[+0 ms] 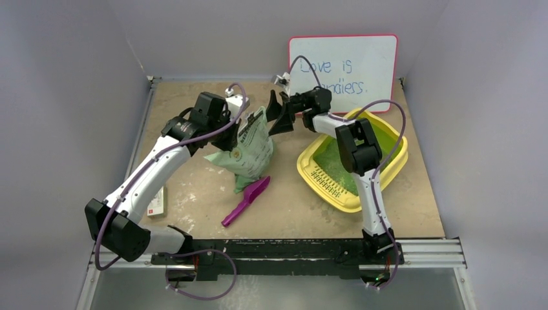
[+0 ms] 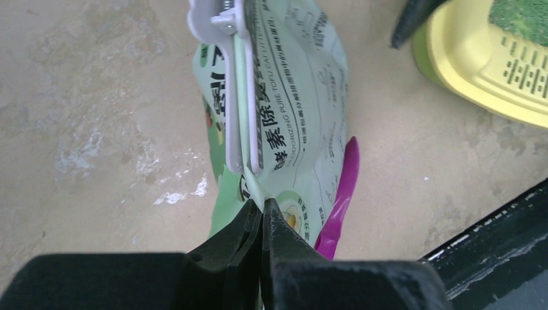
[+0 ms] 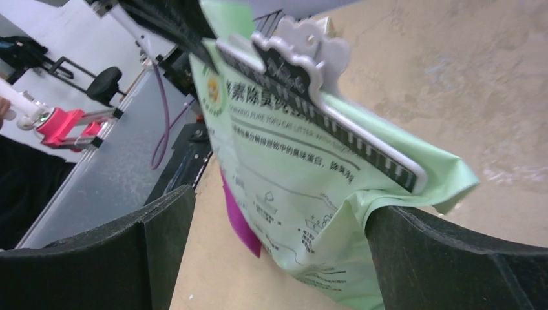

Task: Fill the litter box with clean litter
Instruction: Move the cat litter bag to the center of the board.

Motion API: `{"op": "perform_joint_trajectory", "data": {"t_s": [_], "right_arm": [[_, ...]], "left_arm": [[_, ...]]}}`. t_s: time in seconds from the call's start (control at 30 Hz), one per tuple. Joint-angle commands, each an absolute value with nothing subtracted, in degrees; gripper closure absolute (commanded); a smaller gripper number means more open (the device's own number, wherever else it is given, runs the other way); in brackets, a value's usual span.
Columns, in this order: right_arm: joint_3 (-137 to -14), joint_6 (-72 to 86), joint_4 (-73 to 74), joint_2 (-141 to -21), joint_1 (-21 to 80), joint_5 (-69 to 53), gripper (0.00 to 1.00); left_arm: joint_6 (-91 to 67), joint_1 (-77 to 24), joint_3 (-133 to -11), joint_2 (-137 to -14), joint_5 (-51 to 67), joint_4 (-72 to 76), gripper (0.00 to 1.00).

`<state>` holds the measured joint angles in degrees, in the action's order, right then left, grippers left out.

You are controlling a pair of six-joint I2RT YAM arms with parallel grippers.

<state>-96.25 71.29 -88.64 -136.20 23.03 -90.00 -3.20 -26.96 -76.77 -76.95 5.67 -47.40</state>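
The yellow litter box (image 1: 352,194) sits right of centre with green clean litter (image 1: 333,158) inside; both also show in the left wrist view, the box (image 2: 478,64) and the litter (image 2: 523,16). A pale green litter bag (image 1: 251,152) with a white clip (image 2: 236,97) across its top stands beside the box. My left gripper (image 2: 262,208) is shut on the bag's top edge (image 2: 291,97). My right gripper (image 3: 278,213) is open, its jaws on either side of the bag's other top corner (image 3: 284,187), below the clip (image 3: 323,110).
A magenta scoop (image 1: 245,200) lies on the table in front of the bag. A white red-framed board (image 1: 342,64) leans at the back wall. A small white card (image 1: 157,201) lies near the left arm.
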Motion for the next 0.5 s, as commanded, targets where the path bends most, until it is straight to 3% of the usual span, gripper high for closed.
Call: {"op": "perform_joint_trajectory", "data": {"t_s": [0.0,0.27,0.47], "right_arm": [[-108.3,71.4,-99.7,-135.9,20.7,-100.3,0.01],[-131.0,70.4,-88.8,-147.5,15.2,-100.4,0.01],[-138.0,74.3,-84.8,-145.1,11.8,-100.2,0.01]], "left_arm": [[-3.7,-27.2,-76.6,-74.6,14.9,-37.8,1.00],[-4.7,-27.8,-76.3,-74.8,16.8,-37.3,1.00],[-5.2,-28.0,-77.0,-75.5,16.7,-37.3,1.00]]}}
